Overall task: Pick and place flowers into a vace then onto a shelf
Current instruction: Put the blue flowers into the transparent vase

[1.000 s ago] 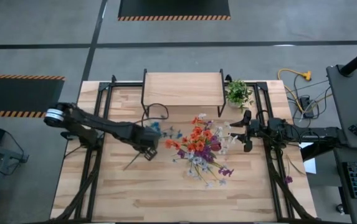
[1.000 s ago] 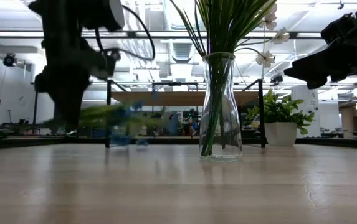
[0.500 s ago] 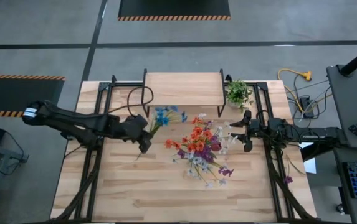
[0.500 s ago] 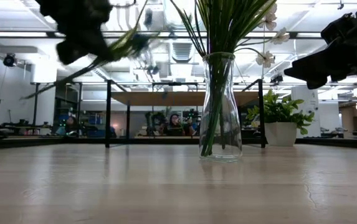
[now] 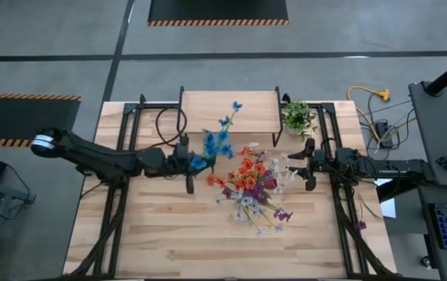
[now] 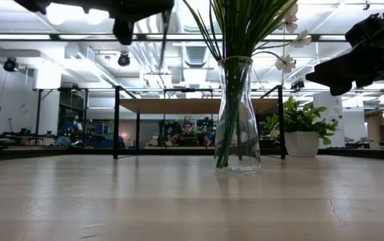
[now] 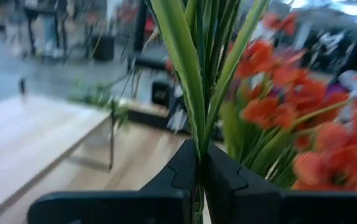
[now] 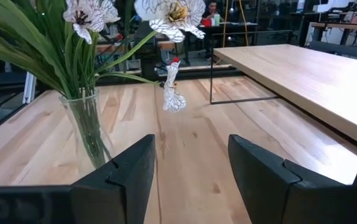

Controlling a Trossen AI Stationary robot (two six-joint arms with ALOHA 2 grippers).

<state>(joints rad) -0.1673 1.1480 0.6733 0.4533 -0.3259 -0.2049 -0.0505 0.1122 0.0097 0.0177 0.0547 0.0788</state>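
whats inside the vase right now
The vase holds a bunch of green stems reaching its bottom, with orange, purple and white flowers spreading above. From above the blossoms hide its mouth. The blue flower is outside it.

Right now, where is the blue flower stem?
In the high view the blue flower stem is held in the left gripper, lifted above the table just left of the vase bouquet, with its tip over the shelf.
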